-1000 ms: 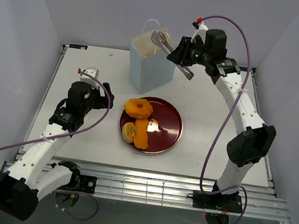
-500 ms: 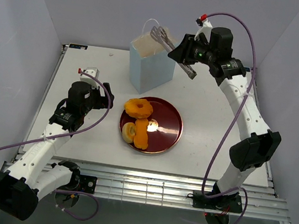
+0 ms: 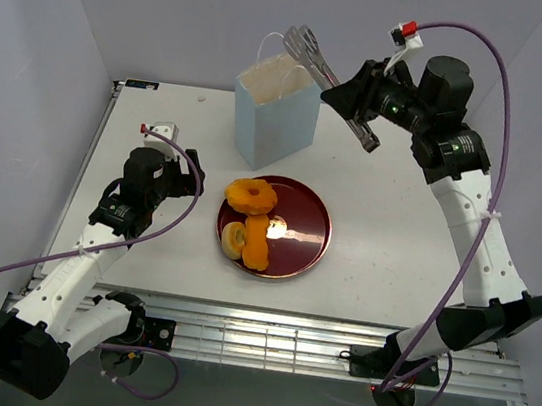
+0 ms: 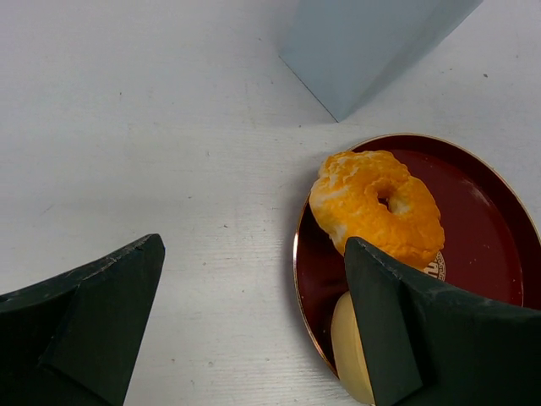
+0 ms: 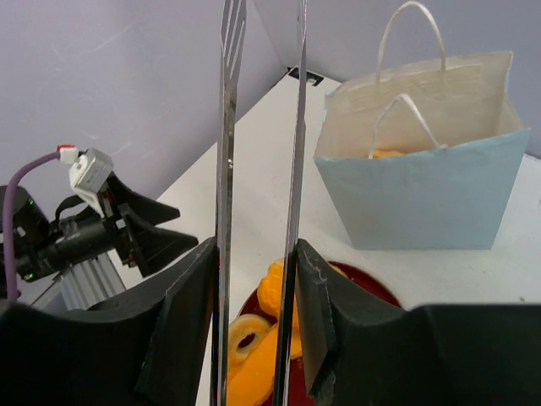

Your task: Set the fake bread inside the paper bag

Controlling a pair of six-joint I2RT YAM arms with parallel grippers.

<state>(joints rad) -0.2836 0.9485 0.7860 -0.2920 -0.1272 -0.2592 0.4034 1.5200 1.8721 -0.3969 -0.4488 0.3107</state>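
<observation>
The pale blue paper bag (image 3: 277,123) stands upright at the back. One orange piece of bread (image 5: 385,154) shows inside it in the right wrist view. On the dark red plate (image 3: 302,233) lie an orange ring (image 3: 251,196), a pale ring (image 3: 234,239) and an orange stick (image 3: 257,244). My right gripper (image 3: 361,100) is shut on metal tongs (image 3: 316,61), raised to the right of the bag's top; the tong tips hold nothing. My left gripper (image 3: 189,173) is open and empty, just left of the plate, facing the orange ring (image 4: 376,203).
The plate's rim (image 4: 482,228) and the bag's corner (image 4: 363,42) lie ahead of the left gripper. Purple-grey walls close in the table on the back and sides. The left arm (image 5: 101,228) shows in the right wrist view.
My right arm has risen and swung right, carrying the tongs up and away from the bag's mouth. The left arm and the bread on the plate have not moved.
</observation>
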